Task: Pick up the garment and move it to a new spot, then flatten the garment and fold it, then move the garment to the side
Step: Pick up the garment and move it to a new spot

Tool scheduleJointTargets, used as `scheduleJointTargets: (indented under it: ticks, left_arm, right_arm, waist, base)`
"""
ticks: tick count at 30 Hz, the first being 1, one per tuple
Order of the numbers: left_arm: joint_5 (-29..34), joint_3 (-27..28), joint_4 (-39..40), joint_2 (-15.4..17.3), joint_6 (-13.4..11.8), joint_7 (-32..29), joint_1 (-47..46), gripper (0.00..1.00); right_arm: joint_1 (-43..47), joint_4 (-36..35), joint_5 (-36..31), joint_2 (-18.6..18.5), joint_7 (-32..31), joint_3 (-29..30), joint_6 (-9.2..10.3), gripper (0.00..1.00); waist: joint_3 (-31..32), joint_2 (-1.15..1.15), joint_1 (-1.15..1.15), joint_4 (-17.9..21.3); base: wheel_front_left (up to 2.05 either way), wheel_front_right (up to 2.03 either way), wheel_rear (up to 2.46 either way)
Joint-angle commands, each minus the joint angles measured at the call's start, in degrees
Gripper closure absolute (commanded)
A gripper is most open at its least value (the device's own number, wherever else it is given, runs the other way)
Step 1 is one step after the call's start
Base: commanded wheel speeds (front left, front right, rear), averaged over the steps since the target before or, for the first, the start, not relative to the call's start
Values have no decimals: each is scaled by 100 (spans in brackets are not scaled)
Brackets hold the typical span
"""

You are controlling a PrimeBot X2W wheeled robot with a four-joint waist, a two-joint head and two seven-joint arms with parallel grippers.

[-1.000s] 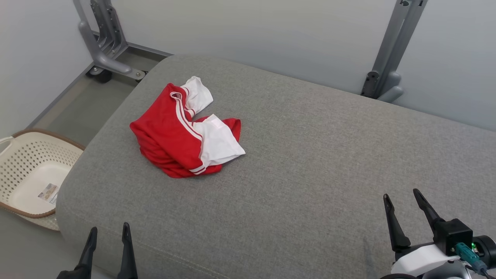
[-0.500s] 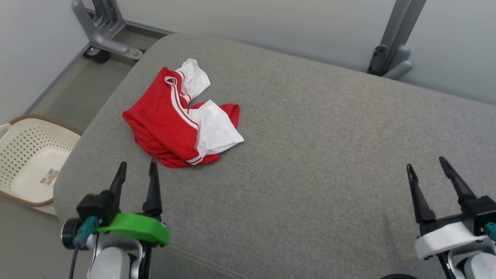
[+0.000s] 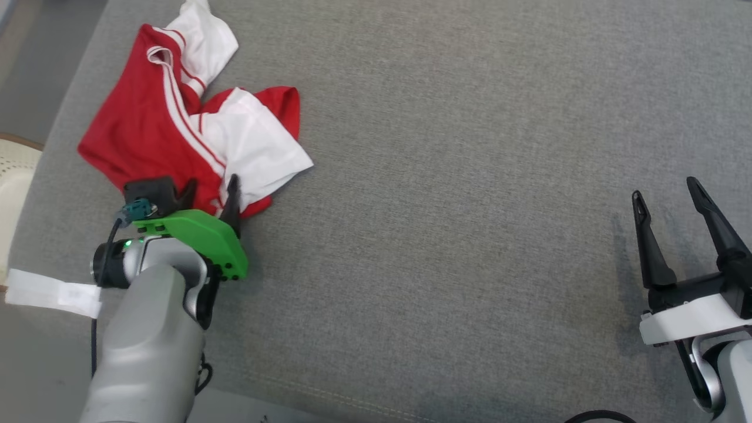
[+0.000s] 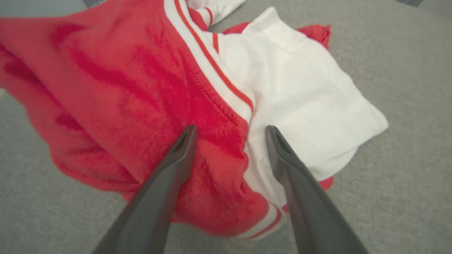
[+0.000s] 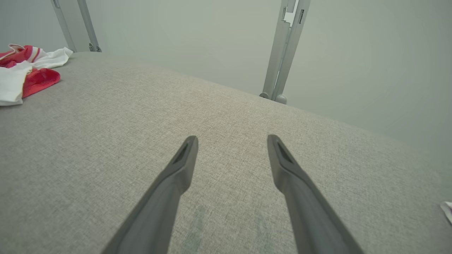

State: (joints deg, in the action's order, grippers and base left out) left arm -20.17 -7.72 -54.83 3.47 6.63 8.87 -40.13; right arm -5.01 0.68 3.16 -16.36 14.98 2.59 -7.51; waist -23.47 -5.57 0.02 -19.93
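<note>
Where the head view looks down on the grey cushion (image 3: 440,176), the garment (image 3: 147,141) lies crumpled near its far left corner. It is red cloth with white stripes, and white panels are folded over it. The left gripper (image 3: 211,183) stands at the garment's near edge, fingers apart. The right gripper (image 3: 665,189) hovers well apart at the right, fingers also spread. A cream basket (image 3: 12,176) shows at the left edge, its contents hidden. From the left wrist, one finger lies over red and one over white; contact is unclear. From the right wrist, the spread fingers point over bare cushion, with the garment far left.
</note>
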Motion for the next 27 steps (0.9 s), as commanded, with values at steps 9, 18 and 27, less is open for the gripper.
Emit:
scheduleJointTargets:
  ticks: [9, 18, 27]
  left_arm:
    - [-2, 62, -1182, 318, -341, 3, -331, 100]
    - [4, -25, -835, 275, -166, 505, -590, 100]
    - [12, -482, 337, 99, 30, 339, -623, 100]
  right_arm:
    - [-22, -5, 77, 258, 8, -22, 4, 0]
    - [188, 172, 125, 579, 8, -42, 4, 0]
    - [319, 352, 181, 988, 8, -206, 4, 0]
  waist:
    - [-378, -1, -2, 784]
    - [188, -1, -2, 796]
    - [890, -1, -2, 1297]
  base:
    - [0, 0, 0]
    - [0, 0, 0]
    - [0, 0, 0]
